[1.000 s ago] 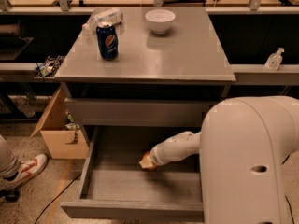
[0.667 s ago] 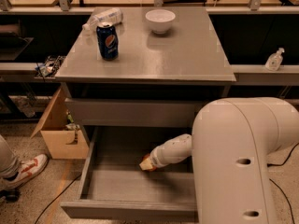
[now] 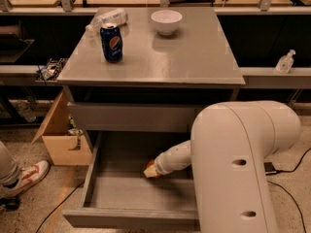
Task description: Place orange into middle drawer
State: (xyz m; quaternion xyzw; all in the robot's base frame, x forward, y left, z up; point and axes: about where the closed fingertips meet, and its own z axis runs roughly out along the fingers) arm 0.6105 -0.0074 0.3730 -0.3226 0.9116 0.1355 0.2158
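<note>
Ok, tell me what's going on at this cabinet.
The robot's arm reaches down into the open middle drawer, with its claw low over the drawer floor. An orange patch at the claw's tip looks like the orange; whether it's released I cannot tell. A Pepsi can and a white bowl stand on the cabinet top.
</note>
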